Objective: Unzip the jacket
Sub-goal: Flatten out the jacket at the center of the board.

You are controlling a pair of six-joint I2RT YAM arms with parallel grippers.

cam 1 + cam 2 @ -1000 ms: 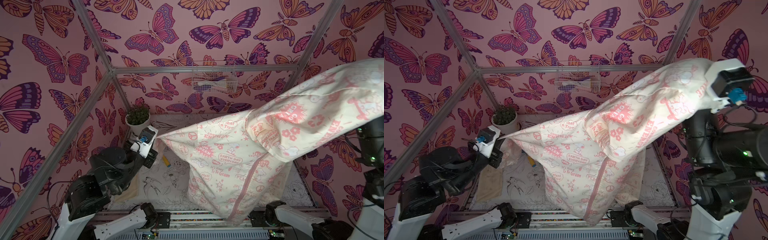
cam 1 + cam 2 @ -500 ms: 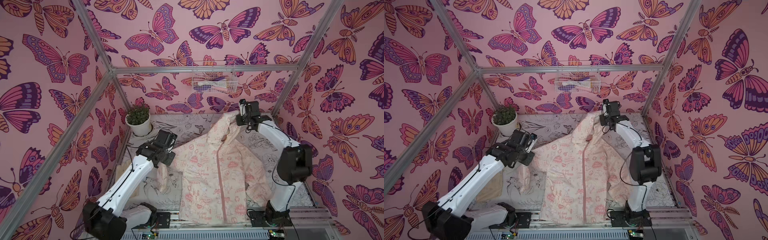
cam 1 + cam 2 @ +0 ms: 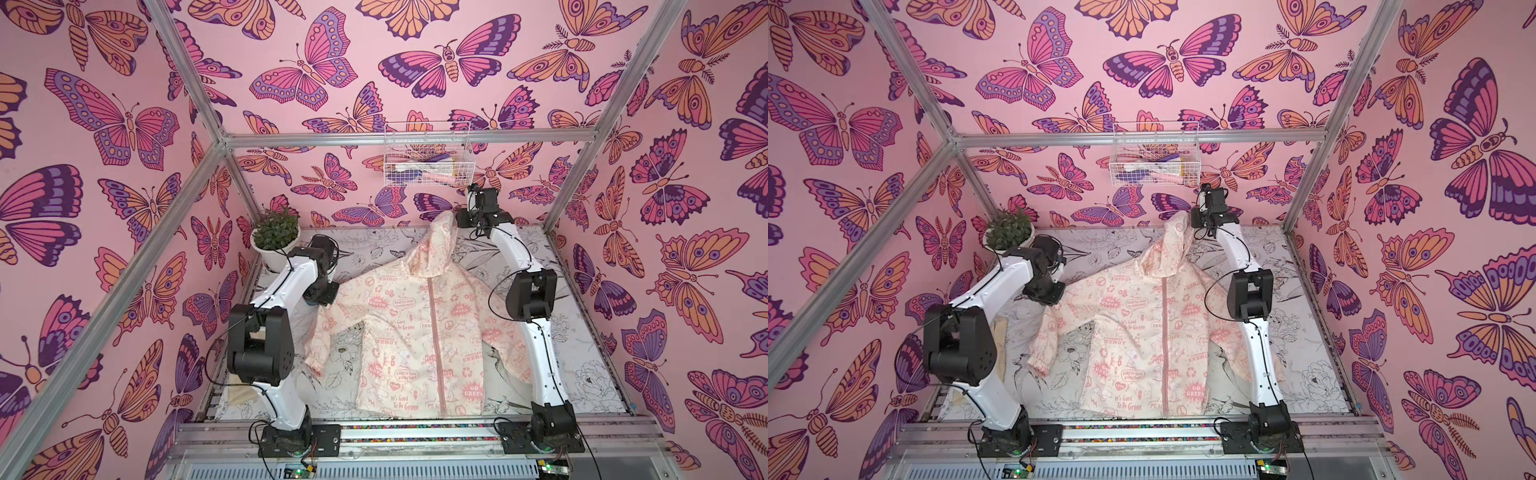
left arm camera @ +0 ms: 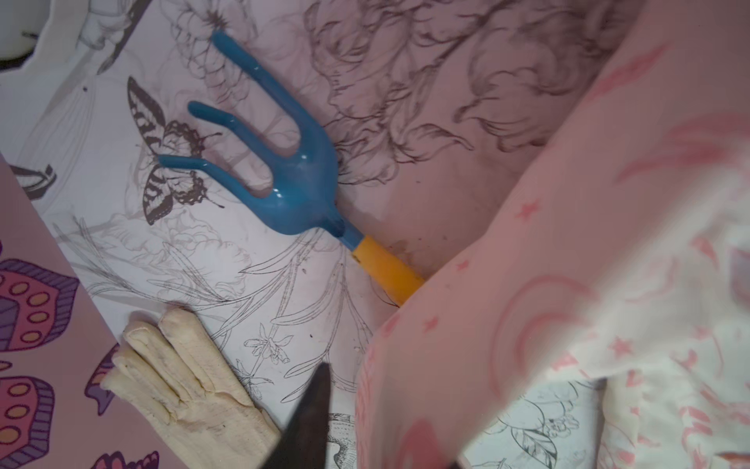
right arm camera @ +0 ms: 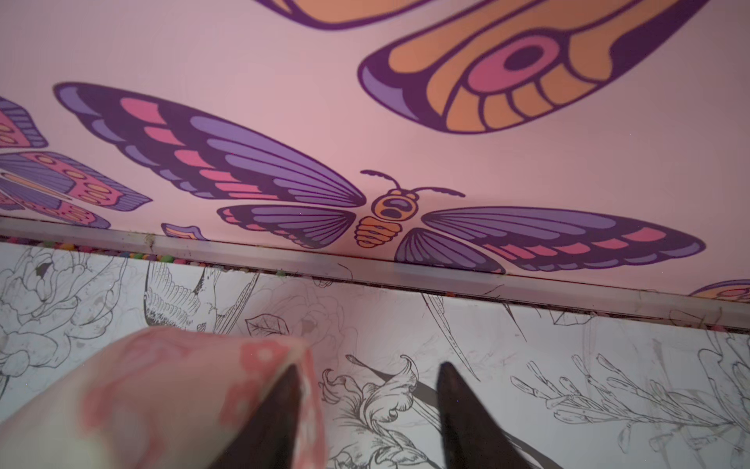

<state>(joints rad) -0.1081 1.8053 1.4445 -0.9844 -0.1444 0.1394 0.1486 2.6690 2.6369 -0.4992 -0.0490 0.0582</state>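
Jacket [image 3: 415, 340] lies flat on the counter [image 3: 582, 374], front up, hood [image 3: 436, 245] at 12 o'clock and hem at 6. Zipper [image 3: 434, 345] is closed along its full length, long axis 12–6. Unzipping looks not yet begun.

Right gripper [image 5: 369, 367]: fingers [image 5: 458, 406] spread, with bare counter in the gap. Hood-tip cloth lies against one finger and nothing is pinched. It sits at the hood tip, about 1 o'clock from the collar.

Left gripper [image 3: 323, 296]: at the bend of the sleeve, about 9 o'clock from the collar. Only one finger [image 4: 312, 410] shows clearly in the wrist view. Blurred sleeve cloth covers the rest, so I cannot tell whether they are spread or pinching.

Zip pull is expected at the zipper's 12 o'clock end under the hood, but it is too small to make out. Right arm judged slightly nearer.

Hand rake [image 4: 284, 170]: handle end is hidden beneath the sleeve. Work glove [image 4: 190, 390] lies nearby, apart from the jacket.
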